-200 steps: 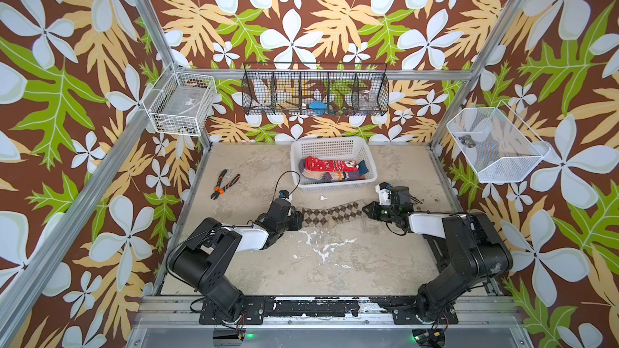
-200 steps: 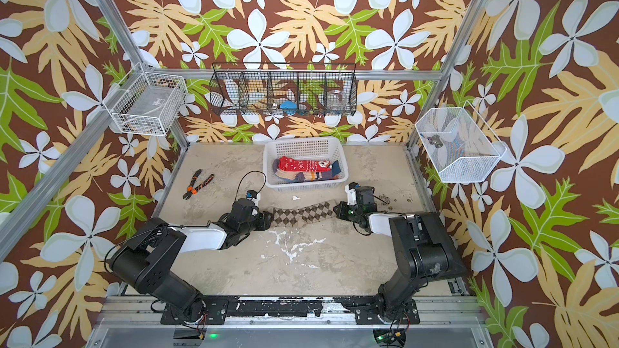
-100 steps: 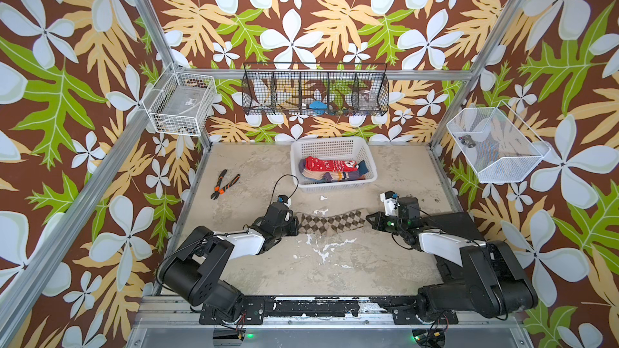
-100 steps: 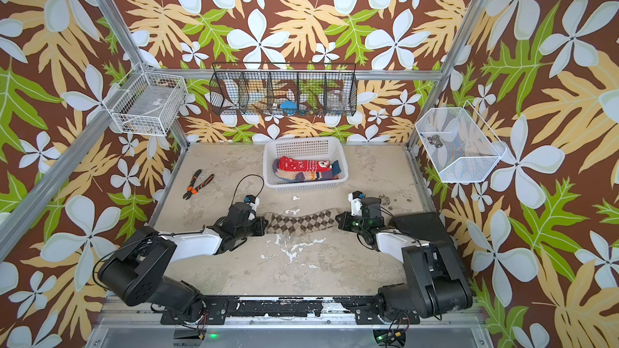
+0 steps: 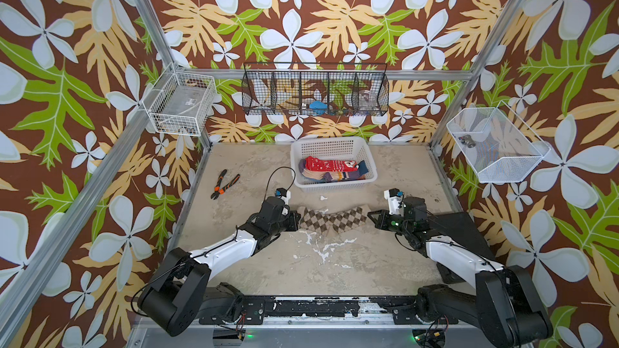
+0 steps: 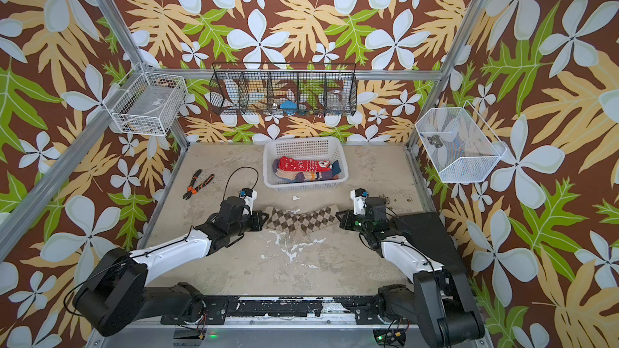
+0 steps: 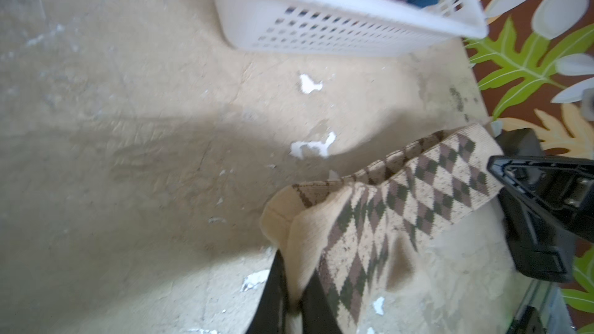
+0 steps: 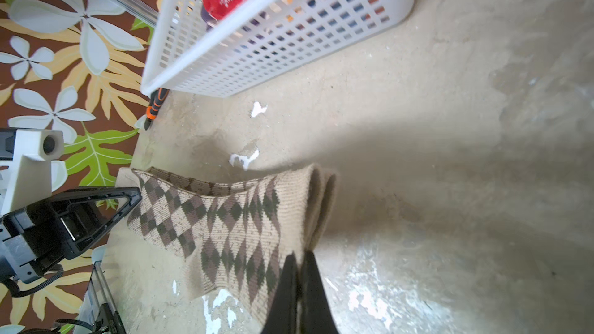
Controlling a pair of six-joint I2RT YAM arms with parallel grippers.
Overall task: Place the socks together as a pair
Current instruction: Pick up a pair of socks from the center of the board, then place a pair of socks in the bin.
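Argyle socks [image 5: 331, 220]: two, judged from the doubled cuff edges in the right wrist view and the doubled toe in the left wrist view. They lie one on the other, slung mid-surface between the two arms, just in front of the basket, with the ends raised and the middle sagging; whether the middle touches the surface cannot be told. Left fingers [image 5: 294, 221]: pinched tight on the toe end. Right fingers [image 5: 372, 217]: pinched tight on the cuff end. Step in hand, as judged: the matched pair is gathered and held at both ends, not yet set down. The next move calls for both arms to travel together at one spacing, so that neither layer slips or stretches, then a level lowering and both grips let go at once; whether the pair belongs on the surface or in the basket is not shown. Basket [image 5: 335, 185]: one, white plastic, at the back of the surface, holding a pile of other socks. One red sock [image 5: 330, 164] lies on top, with cream, purple and blue-striped knit beneath; their number cannot be counted. Pliers [image 5: 224, 184]: one pair, orange-handled, lying well to the left of the basket. Wall racks: three, namely white wire rack [image 5: 182, 105], black rack [image 5: 315, 90] of five bays, and mesh bin [image 5: 495, 145].
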